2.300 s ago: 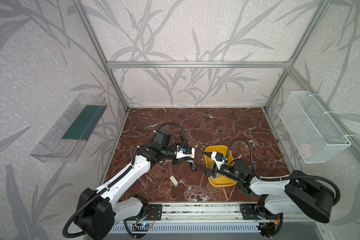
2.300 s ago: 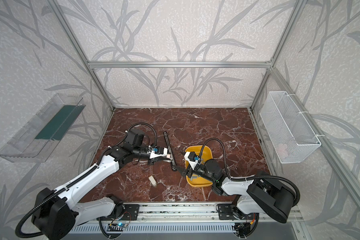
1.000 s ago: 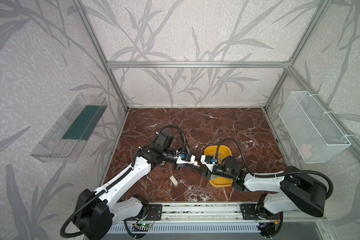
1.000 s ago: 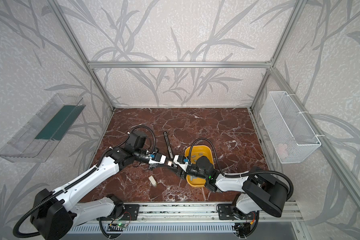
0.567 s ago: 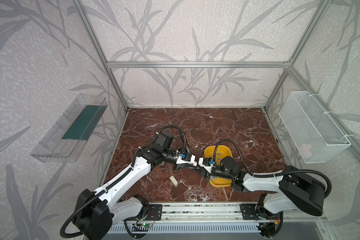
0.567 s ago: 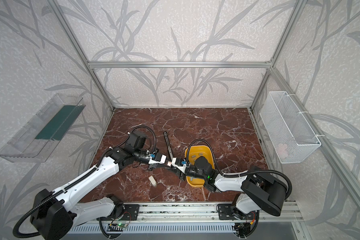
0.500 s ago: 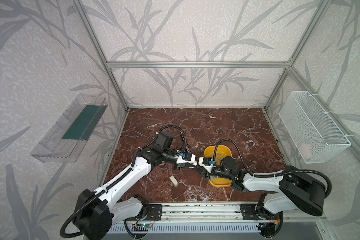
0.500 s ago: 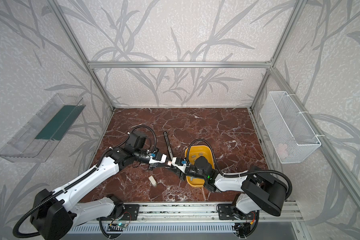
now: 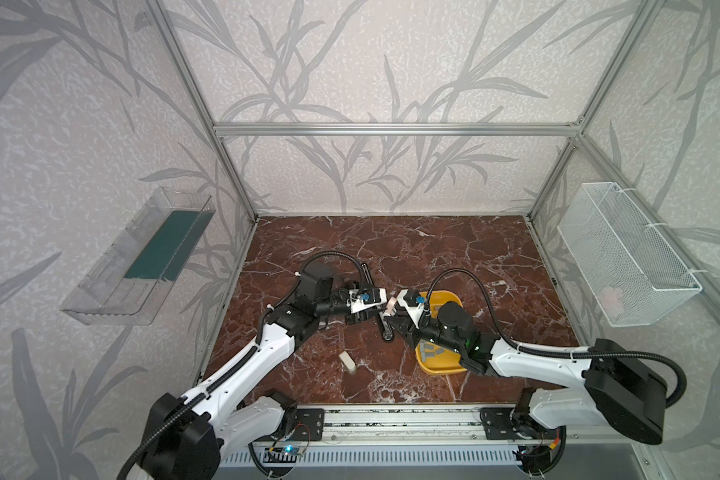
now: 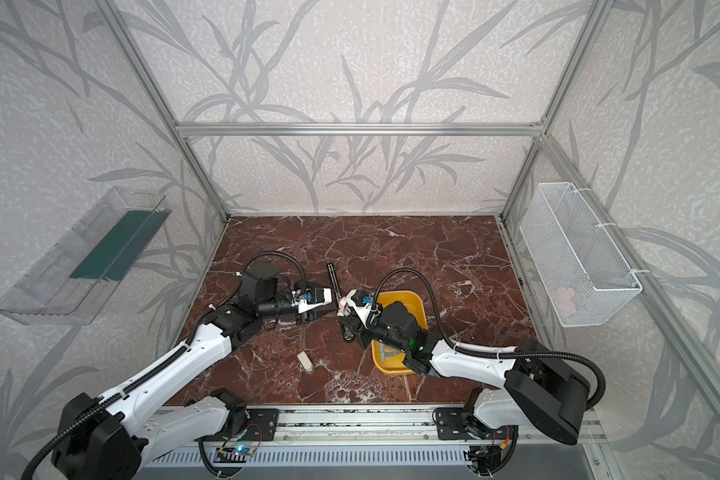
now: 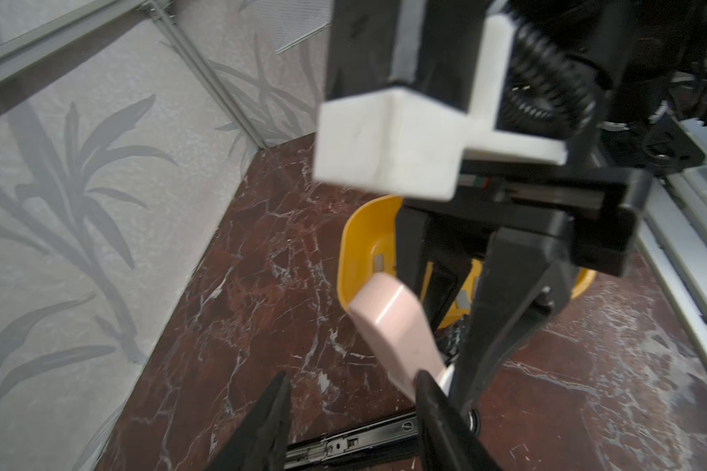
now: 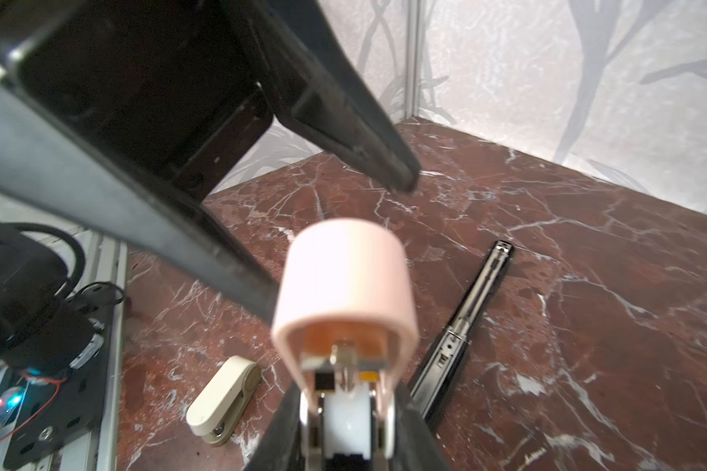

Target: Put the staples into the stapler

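Observation:
A small pink stapler (image 12: 345, 285) hangs above the marble floor between the two arms, and my right gripper (image 12: 345, 412) is shut on its rear end. It also shows in both top views (image 9: 390, 306) (image 10: 341, 305). My left gripper (image 11: 352, 379) stands open around the stapler's (image 11: 392, 322) front, one finger close beside it. In a top view the left gripper (image 9: 379, 309) meets the right gripper (image 9: 398, 322) at mid-table. Grey staples (image 9: 431, 353) (image 10: 389, 354) lie in a yellow tray (image 9: 454, 368).
A long black stapler (image 9: 375, 299) (image 12: 466, 326) lies opened flat on the floor under the grippers. A cream stapler (image 9: 347, 361) (image 12: 223, 397) lies nearer the front rail. Wire basket (image 9: 624, 257) on the right wall.
The right arm reached left from the tray and shut on the pink stapler held by the left gripper. The left gripper has now opened off it.

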